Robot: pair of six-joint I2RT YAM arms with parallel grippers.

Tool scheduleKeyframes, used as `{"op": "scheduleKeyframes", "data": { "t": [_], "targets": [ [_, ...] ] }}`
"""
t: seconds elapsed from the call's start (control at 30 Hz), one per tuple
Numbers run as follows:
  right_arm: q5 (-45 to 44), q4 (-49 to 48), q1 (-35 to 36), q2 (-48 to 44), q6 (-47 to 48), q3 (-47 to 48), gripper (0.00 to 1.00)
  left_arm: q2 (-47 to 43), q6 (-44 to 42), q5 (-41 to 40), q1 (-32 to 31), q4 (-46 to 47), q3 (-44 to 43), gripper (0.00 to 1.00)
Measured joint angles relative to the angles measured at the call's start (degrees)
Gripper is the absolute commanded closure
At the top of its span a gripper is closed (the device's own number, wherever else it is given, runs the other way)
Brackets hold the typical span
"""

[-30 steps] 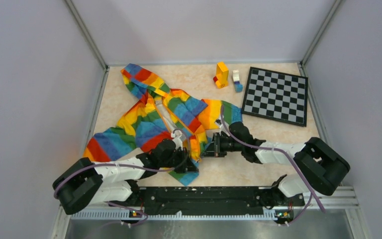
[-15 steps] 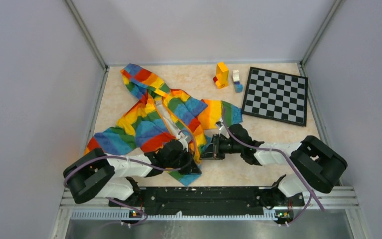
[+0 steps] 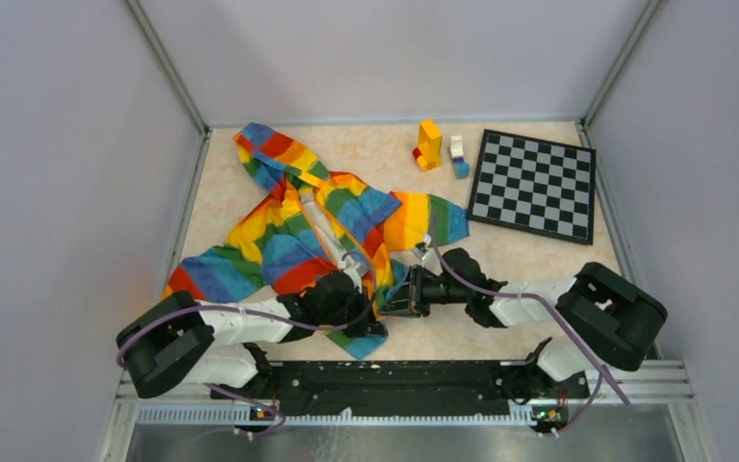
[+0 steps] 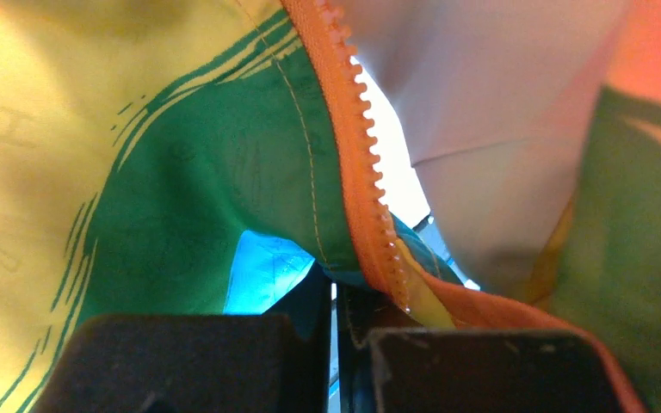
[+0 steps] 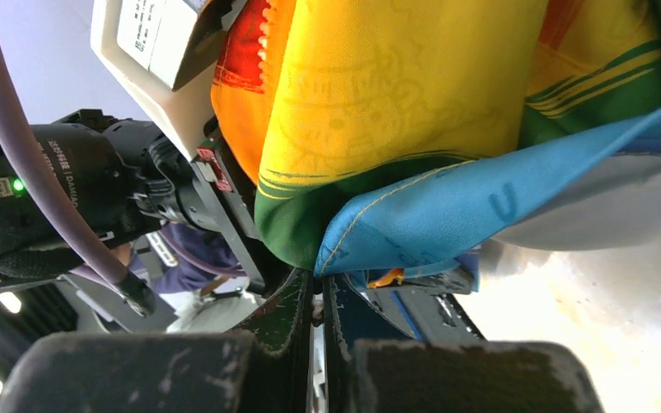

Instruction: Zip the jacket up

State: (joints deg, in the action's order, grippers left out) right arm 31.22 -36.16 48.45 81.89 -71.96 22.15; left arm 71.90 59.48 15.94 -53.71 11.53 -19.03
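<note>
The rainbow-striped jacket [image 3: 289, 231] lies spread on the table, front open, hood at the far left. Its orange zipper [image 4: 357, 155] runs down to my left gripper [image 4: 336, 288], which is shut on the jacket's bottom hem beside the zipper tape. In the top view the left gripper [image 3: 364, 300] sits at the jacket's near hem. My right gripper [image 3: 389, 300] meets it from the right. In the right wrist view the right gripper [image 5: 318, 280] is shut on the blue hem edge [image 5: 413, 219] of the other front panel.
A black-and-white checkerboard [image 3: 533, 183] lies at the back right. Two small stacks of coloured blocks [image 3: 429, 144] stand left of it. Grey walls close in the table on three sides. The left arm's wrist [image 5: 52, 189] is close in front of the right gripper.
The right gripper has drawn left and nearer, pulling its hem edge toward the left gripper; more of the right sleeve shows. The left arm's elbow shifted; its gripper stays at the hem.
</note>
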Motion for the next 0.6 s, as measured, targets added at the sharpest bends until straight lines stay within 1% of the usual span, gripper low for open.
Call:
{"op": "scheduleKeyframes", "data": {
  "t": [0.17,0.37,0.5,0.6],
  "targets": [
    [0.6,-3.3,0.8,2.8,-3.4,-0.4,1.00,3.0,0.2,0.0,-0.9,0.5,-0.8,1.00],
    [0.5,-5.8,0.5,2.9,-4.5,-2.2,1.00,3.1,0.3,0.2,-1.2,1.0,-0.7,1.00],
    [0.5,-10.7,0.5,3.8,-7.4,-3.7,1.00,4.9,2.3,1.9,-1.1,7.4,0.8,1.00],
    [0.5,-12.3,0.7,5.8,-8.4,-3.8,1.00,7.5,4.3,4.1,-0.9,12.7,2.1,1.00]
  ]
}}
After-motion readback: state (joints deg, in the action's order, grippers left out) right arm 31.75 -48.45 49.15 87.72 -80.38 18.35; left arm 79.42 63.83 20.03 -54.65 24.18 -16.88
